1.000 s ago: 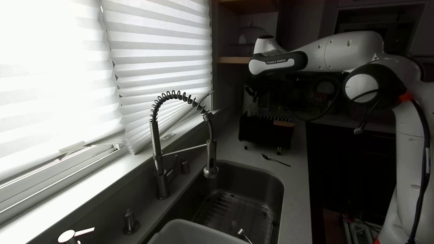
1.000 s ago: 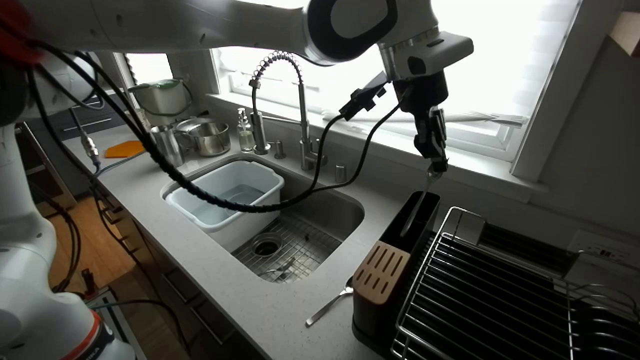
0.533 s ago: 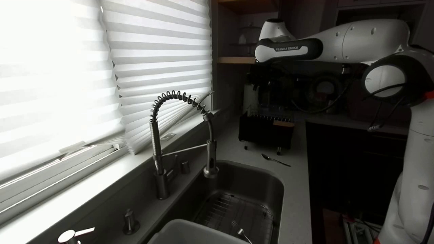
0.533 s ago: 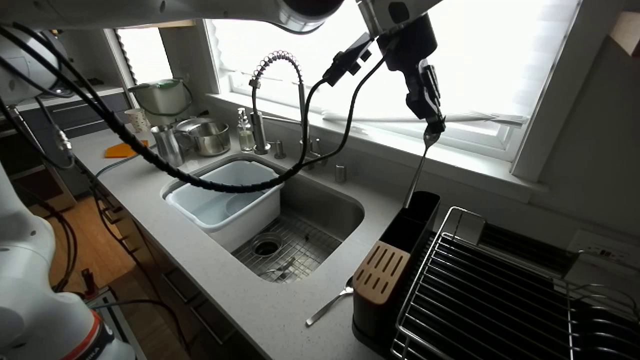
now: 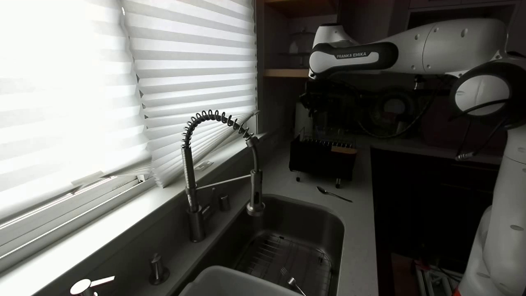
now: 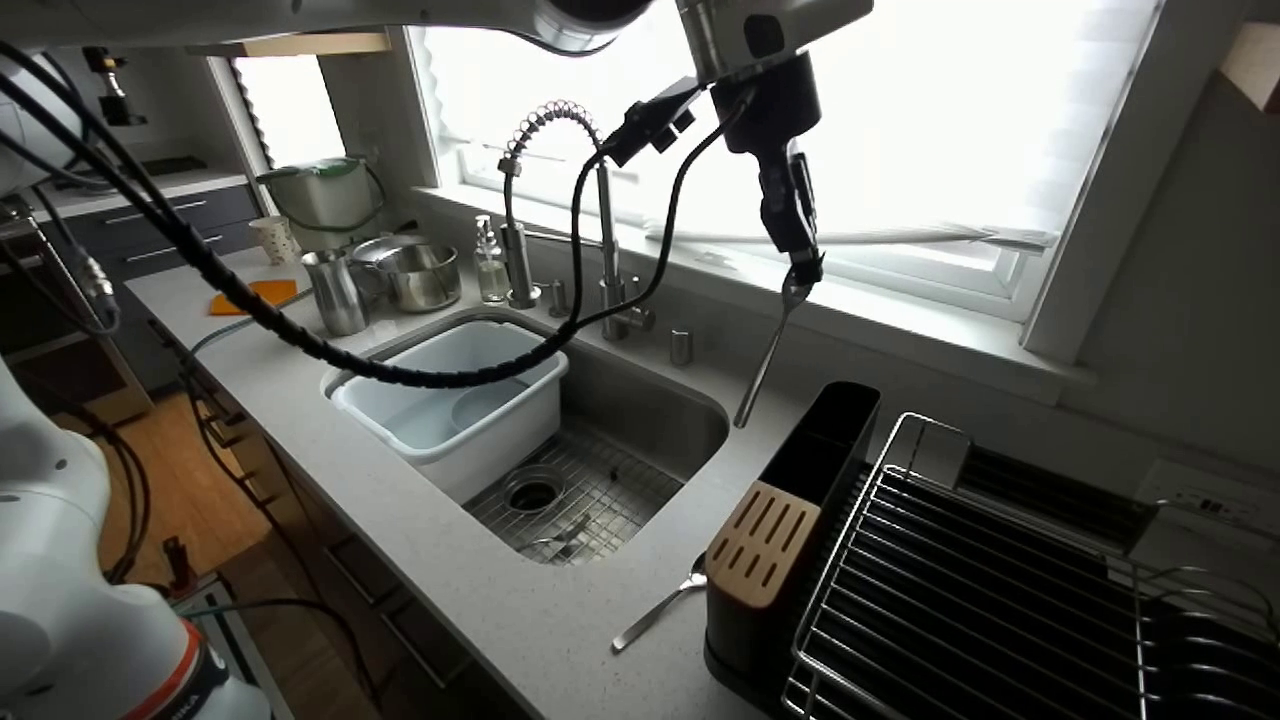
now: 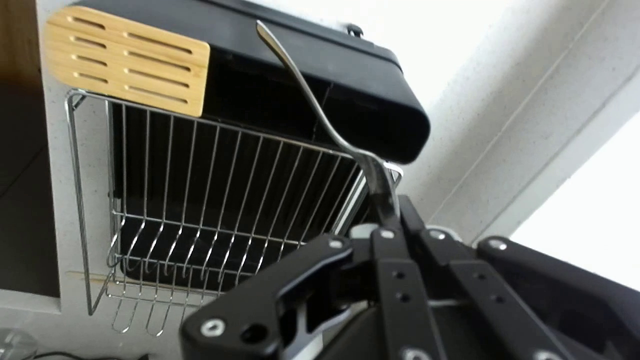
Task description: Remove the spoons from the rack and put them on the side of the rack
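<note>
My gripper (image 6: 805, 268) is shut on the bowl end of a spoon (image 6: 765, 368); its fingers (image 7: 405, 280) press together around it in the wrist view. The spoon's handle hangs tilted downward, free of the rack (image 6: 735, 640), and in an exterior view it appears over the counter between sink and rack. The rack is a narrow black holder with a slotted wooden cover (image 6: 765, 545) at its near end; its uncovered compartments look dark inside. A second spoon (image 6: 660, 605) lies on the counter beside the rack, also visible as a small spoon (image 5: 335, 194) in an exterior view.
A wire dish rack (image 6: 1000, 560) adjoins the black holder. The steel sink (image 6: 685, 420) holds a white tub (image 6: 500, 450) and a fork (image 5: 292, 281). A coiled faucet (image 5: 189, 164) rises behind the sink, below the window with its sill (image 6: 940, 325).
The gripper has lifted the spoon upward, pulling its handle out of the rack, and carried it toward the sink side. The spoon on the counter has stayed put.
</note>
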`<state>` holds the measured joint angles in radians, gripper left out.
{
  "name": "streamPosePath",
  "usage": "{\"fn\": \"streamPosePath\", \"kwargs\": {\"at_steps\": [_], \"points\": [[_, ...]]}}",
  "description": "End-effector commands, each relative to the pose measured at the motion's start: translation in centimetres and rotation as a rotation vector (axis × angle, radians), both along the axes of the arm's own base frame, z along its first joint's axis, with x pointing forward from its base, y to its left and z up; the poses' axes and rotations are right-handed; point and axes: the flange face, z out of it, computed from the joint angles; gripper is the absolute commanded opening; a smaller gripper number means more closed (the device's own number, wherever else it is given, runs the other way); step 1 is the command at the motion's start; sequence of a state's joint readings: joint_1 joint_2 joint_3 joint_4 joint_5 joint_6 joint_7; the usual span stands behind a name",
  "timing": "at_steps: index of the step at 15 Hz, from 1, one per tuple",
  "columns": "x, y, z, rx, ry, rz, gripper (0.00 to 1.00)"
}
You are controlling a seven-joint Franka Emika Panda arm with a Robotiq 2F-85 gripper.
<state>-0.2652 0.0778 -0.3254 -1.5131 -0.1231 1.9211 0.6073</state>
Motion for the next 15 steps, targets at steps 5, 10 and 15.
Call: {"fn": "streamPosePath", "kwargs": {"at_steps": [5, 10, 15], "points": [[-0.3, 2.0, -4.9, 0.167, 0.276, 0.118, 0.01], [0.7, 3.2, -9.6, 0.209, 0.430, 0.140, 0.01], [2.5, 3.4, -16.4, 0.204, 0.589, 0.166, 0.01]]}}
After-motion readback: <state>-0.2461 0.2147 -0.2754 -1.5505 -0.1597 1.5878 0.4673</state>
